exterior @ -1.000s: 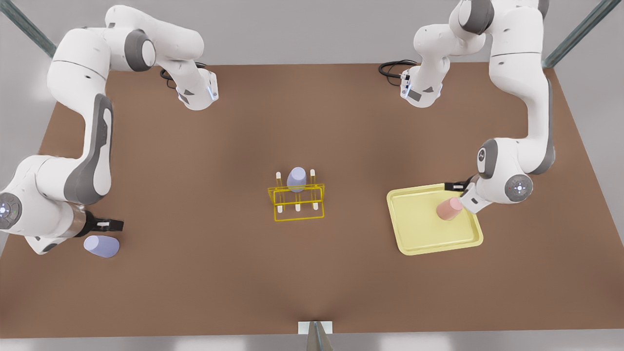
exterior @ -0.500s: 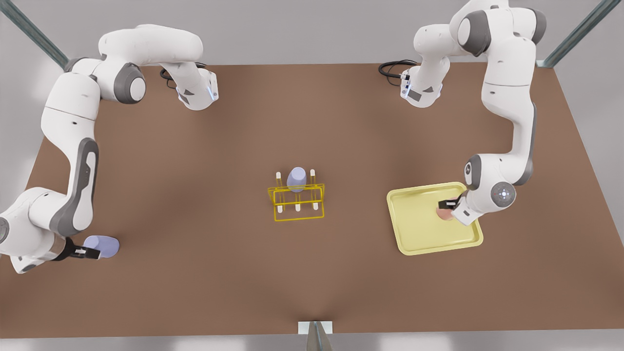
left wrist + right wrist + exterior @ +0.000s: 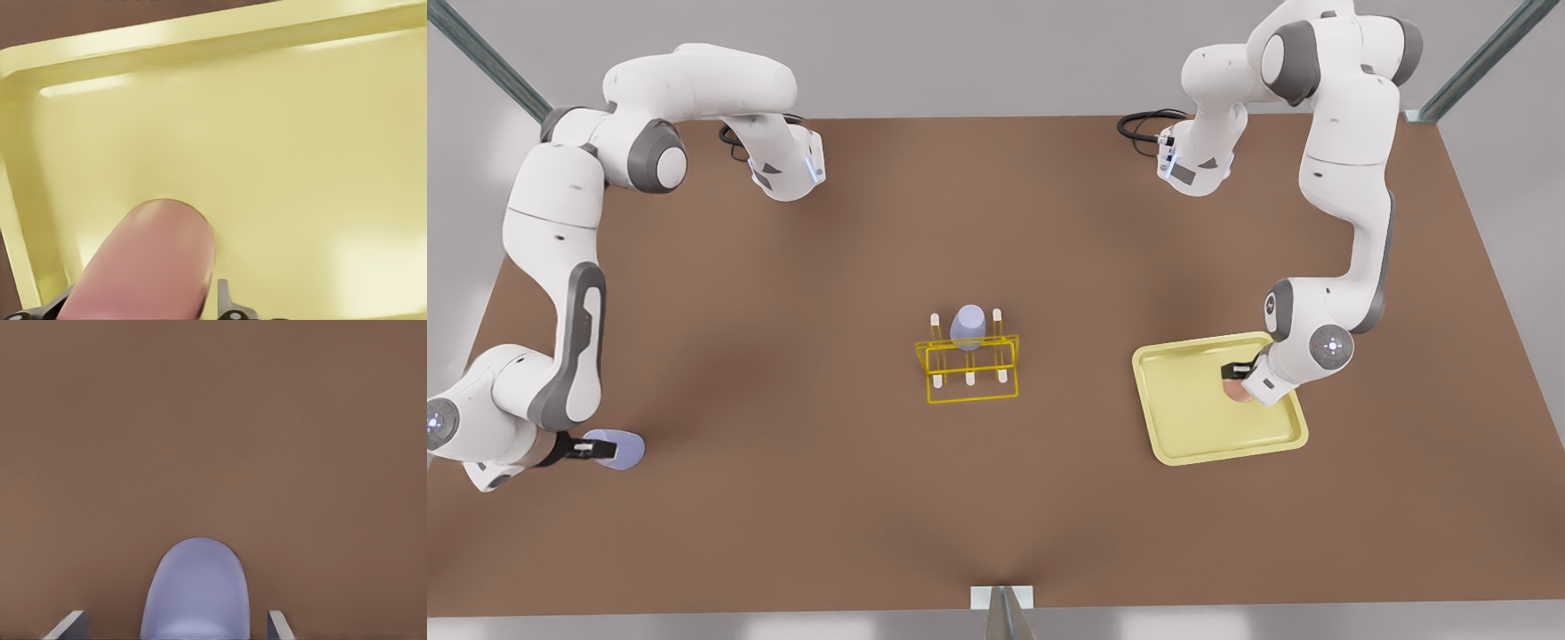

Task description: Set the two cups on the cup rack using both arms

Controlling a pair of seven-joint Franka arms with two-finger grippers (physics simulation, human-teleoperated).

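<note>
While each cup stands upside down, a spread, unclosed gripper straddles it.
Left gripper (image 3: 1238, 380) brackets pink cup (image 3: 143, 267) on the tray (image 3: 1192, 427); right gripper (image 3: 587, 446) flanks lavender cup (image 3: 195, 590), seemingly untouched.

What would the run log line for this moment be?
left gripper: at pink cup on tray | right gripper: jaws open astride lavender cup on table | cup rack: holds second lavender cup

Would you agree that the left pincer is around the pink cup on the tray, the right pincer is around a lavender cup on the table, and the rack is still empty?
Not quite: the cup rack already carries a lavender cup on a back peg, as the front view shows. The rest stands: left pincer straddles the pink cup on the tray; right pincer straddles the lavender cup on the table.
</note>
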